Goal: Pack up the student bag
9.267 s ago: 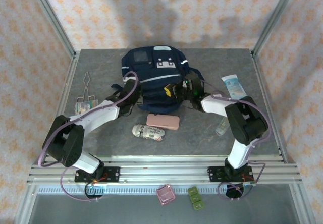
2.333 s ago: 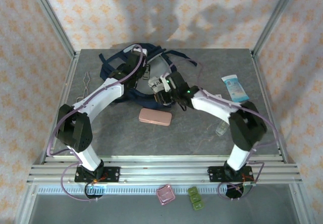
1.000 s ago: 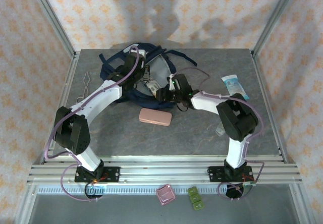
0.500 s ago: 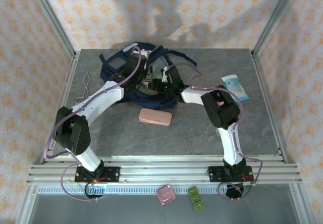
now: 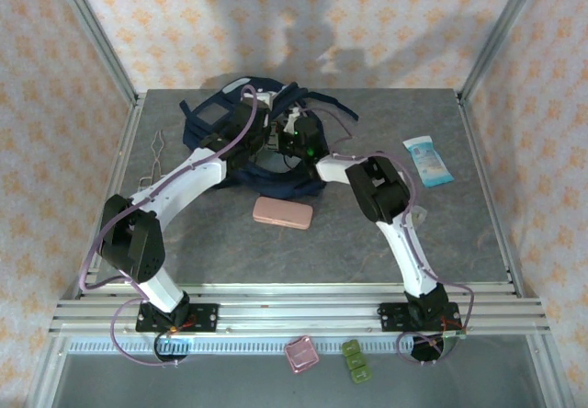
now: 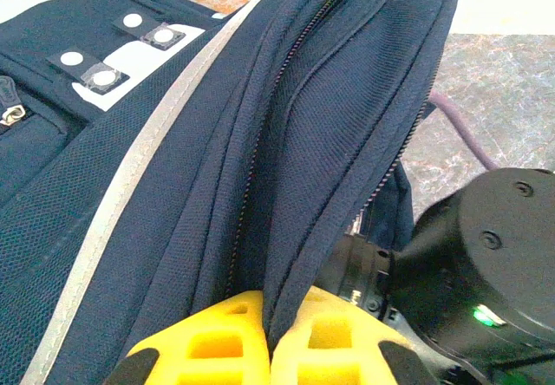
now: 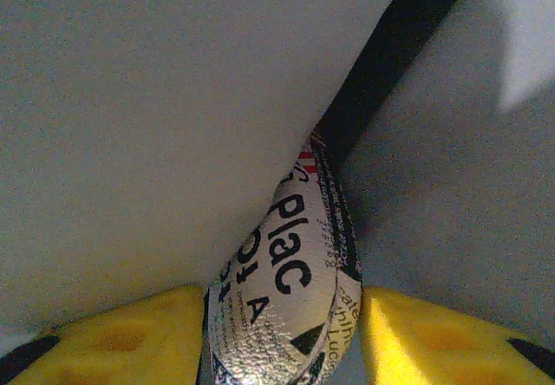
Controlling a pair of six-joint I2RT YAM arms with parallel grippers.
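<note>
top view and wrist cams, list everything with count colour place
student bag: one, navy with grey stripe, far middle of table
printed pouch: one, white with black lettering, inside the bag
case: one, pink, in front of bag
tube: one, white and blue, table's right side
thin metal tool: one, silver, table's left edge
square piece: one, pink, below front rail
small pieces: two, green, beside it
left pincer: one, yellow fingers, shut on bag's edge
right pincer: one, yellow fingers, gripping the pouch

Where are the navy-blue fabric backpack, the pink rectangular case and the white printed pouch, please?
navy-blue fabric backpack [image 6: 347, 99], left wrist view, on its side panel.
pink rectangular case [image 5: 283, 212], top external view, on its top face.
white printed pouch [image 7: 286, 290], right wrist view, on its lettered face.
</note>
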